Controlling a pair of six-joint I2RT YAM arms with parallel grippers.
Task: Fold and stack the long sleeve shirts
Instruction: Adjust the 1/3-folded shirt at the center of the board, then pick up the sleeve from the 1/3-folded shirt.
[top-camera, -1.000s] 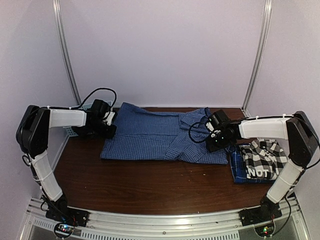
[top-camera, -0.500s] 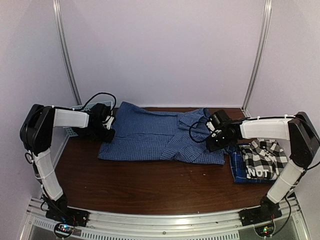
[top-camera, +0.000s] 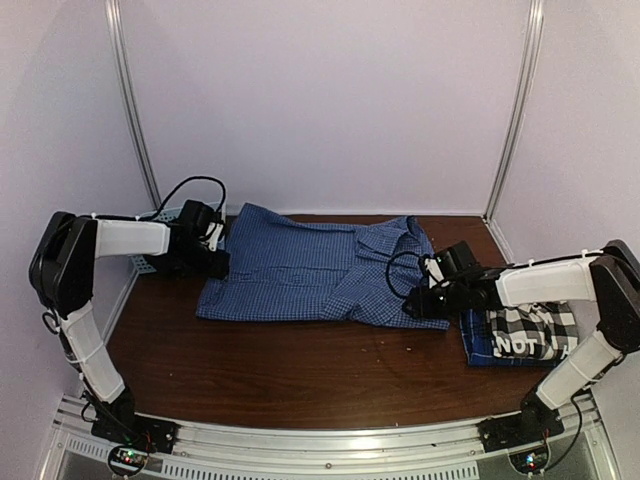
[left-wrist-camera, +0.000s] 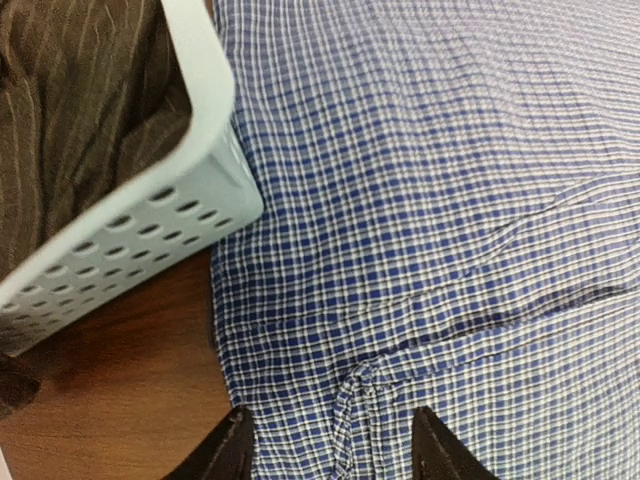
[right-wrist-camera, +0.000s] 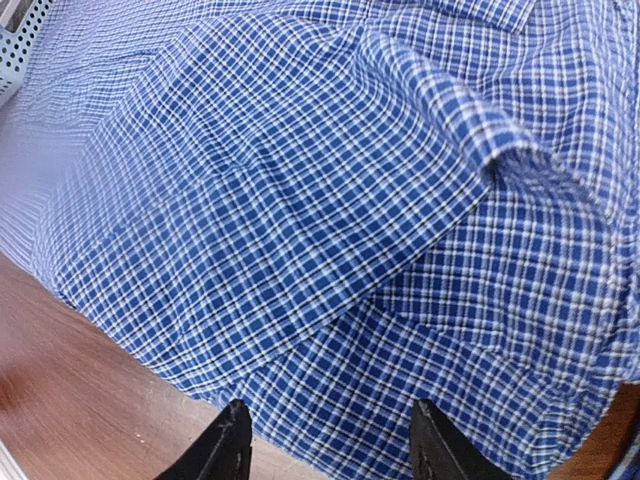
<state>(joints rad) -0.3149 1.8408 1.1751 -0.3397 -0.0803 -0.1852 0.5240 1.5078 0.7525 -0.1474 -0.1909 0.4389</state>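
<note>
A blue fine-check long sleeve shirt (top-camera: 310, 272) lies spread flat across the middle of the table. My left gripper (top-camera: 216, 262) hovers over the shirt's left edge, open; in the left wrist view its gripper (left-wrist-camera: 335, 452) straddles a bunched seam (left-wrist-camera: 366, 398) without pinching it. Over the shirt's near right corner my right gripper (top-camera: 414, 302) stands open, and the right wrist view shows that gripper (right-wrist-camera: 330, 452) above the hem of the shirt (right-wrist-camera: 330, 200). At the right a folded black-and-white plaid shirt (top-camera: 528, 332) rests on a darker blue plaid one (top-camera: 474, 342).
A light blue lattice basket (top-camera: 148, 264) sits at the table's left edge behind my left arm; the basket (left-wrist-camera: 150, 228) holds brown striped cloth (left-wrist-camera: 80, 100). Bare brown wood (top-camera: 300, 365) runs along the front. White walls and metal posts close the back.
My left gripper has opened and let go of the shirt's left edge. My right gripper has slid toward the near right corner of the shirt, opening a little wider.
</note>
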